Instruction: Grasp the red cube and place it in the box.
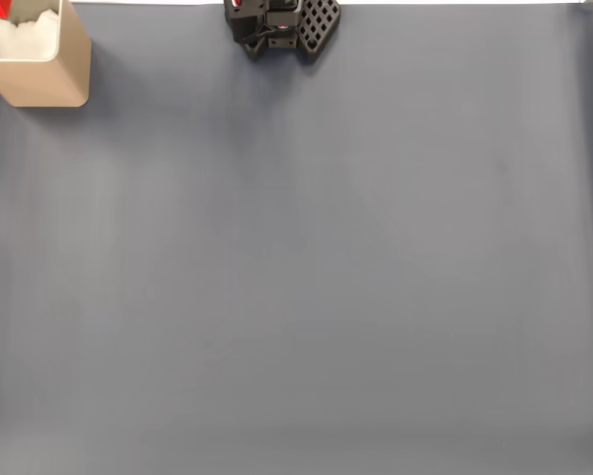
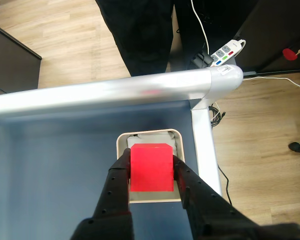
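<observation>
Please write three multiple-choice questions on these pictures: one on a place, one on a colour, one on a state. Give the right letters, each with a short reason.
1. In the fixed view, where does the box stand?
A. upper left corner
B. centre
C. lower right corner

2. What colour is the cube?
A. blue
B. green
C. red

3. In the wrist view, what is the state of the hand?
A. wide open, holding nothing
B. shut on the cube
C. shut, holding nothing

Answers:
1 A: the beige box sits at the upper left on the grey mat.
2 C: its faces are bright red.
3 B: the two black fingers press the cube's sides, above the box.
</observation>
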